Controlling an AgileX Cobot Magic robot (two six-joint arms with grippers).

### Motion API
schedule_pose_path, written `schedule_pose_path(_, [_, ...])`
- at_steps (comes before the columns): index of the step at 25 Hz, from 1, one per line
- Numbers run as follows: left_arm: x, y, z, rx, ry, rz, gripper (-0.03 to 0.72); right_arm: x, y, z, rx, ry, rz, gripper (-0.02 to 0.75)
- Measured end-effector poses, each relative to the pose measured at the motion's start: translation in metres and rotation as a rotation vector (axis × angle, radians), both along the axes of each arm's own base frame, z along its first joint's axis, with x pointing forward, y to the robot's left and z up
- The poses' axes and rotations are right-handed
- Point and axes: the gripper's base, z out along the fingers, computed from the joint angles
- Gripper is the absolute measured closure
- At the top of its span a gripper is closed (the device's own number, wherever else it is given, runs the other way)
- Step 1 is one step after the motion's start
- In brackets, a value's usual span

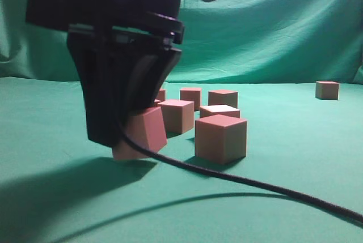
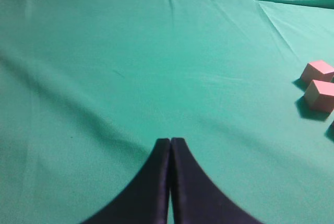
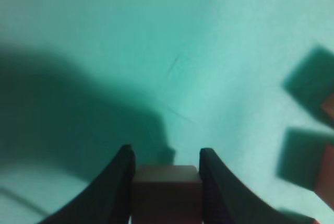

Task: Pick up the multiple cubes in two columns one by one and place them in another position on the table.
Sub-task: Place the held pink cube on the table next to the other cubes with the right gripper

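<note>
The right gripper (image 3: 166,182) is clamping one tilted cube (image 1: 140,133) between its jaws, just above the surface (image 1: 283,158) (remaining cubes (image 1: 222,136) lying beside); left gripper (image 2: 170,145) jaws together.

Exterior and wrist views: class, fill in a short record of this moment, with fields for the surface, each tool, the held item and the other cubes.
surface: table under green cloth
right tool: shut on a held cube, tilted, just above the cloth
left tool: shut, empty, over bare cloth
grouped cubes: several, clustered beside the held one
lone cube: far right, apart from the cluster
</note>
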Motion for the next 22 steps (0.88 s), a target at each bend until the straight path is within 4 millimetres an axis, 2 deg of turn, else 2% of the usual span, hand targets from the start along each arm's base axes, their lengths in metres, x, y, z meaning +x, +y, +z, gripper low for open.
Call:
schedule_pose_path(6, [0.0,0.0,0.0,0.0,0.0,0.0,0.688,0.001,0.001,-0.009,-0.018,0.01,-0.025,0.471])
schedule_pose_path(14, [0.0,0.0,0.0,0.0,0.0,0.0,0.688,0.002,0.001,-0.01,-0.021,0.012,-0.03,0.471])
schedule_pose_path(17, [0.0,0.0,0.0,0.0,0.0,0.0,0.688,0.001,0.001,-0.014,-0.038,0.023,-0.032,0.358])
schedule_pose_path(20, [0.0,0.0,0.0,0.0,0.0,0.0,0.688,0.003,0.003,-0.007,-0.045,0.028,-0.029,0.24])
schedule_pose_path(21, [0.0,0.0,0.0,0.0,0.0,0.0,0.688,0.004,0.006,-0.003,-0.04,0.026,-0.03,0.214])
schedule_pose_path(22, [0.0,0.0,0.0,0.0,0.0,0.0,0.688,0.006,0.008,0.003,-0.034,0.023,-0.029,0.224])
